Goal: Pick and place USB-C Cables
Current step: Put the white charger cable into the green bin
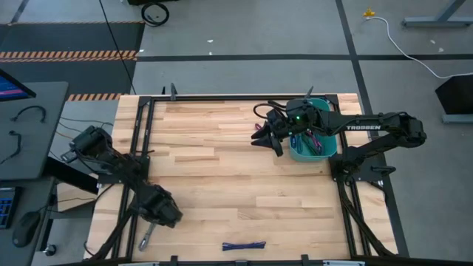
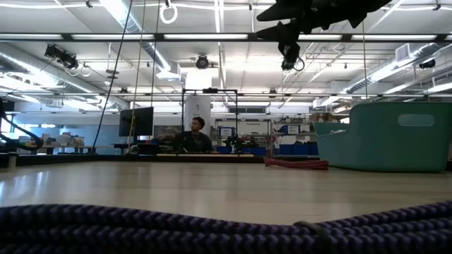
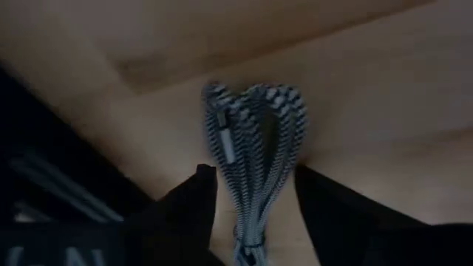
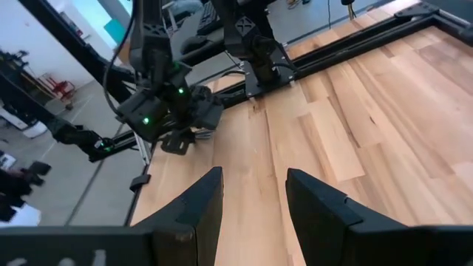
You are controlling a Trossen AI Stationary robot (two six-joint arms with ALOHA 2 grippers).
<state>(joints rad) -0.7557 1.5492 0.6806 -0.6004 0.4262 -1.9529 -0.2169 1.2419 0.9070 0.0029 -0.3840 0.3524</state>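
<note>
A silver-grey striped cable bundle (image 3: 255,140) sits between the fingers of my left gripper (image 3: 255,192), which is low over the table's near-left corner (image 1: 151,230); the bundle (image 1: 145,238) pokes out past it. My right gripper (image 1: 260,137) hovers open just left of the teal bin (image 1: 325,148), touching nothing (image 4: 255,192). Several coloured cables (image 1: 309,140) lie in the bin. A blue-purple bundle (image 1: 244,245) lies flat at the table's near edge, filling the foreground of the low view (image 2: 212,226). A maroon bundle (image 2: 296,164) lies on the table beside the bin. My left gripper is closing on the silver-grey bundle between its two fingers (image 3: 199,199), across the folded strands near their middle (image 3: 251,188). The strands narrow between the fingers. The looped end (image 3: 251,96) reaches out beyond the fingertips. The bundle is not yet lifted clear.
The black frame rails (image 1: 144,148) run along the table's left, right and far sides. Bare wood (image 1: 222,177) spreads between the two arms. The right arm (image 2: 318,10) hangs high above the table. A person (image 2: 196,134) sits far behind it.
</note>
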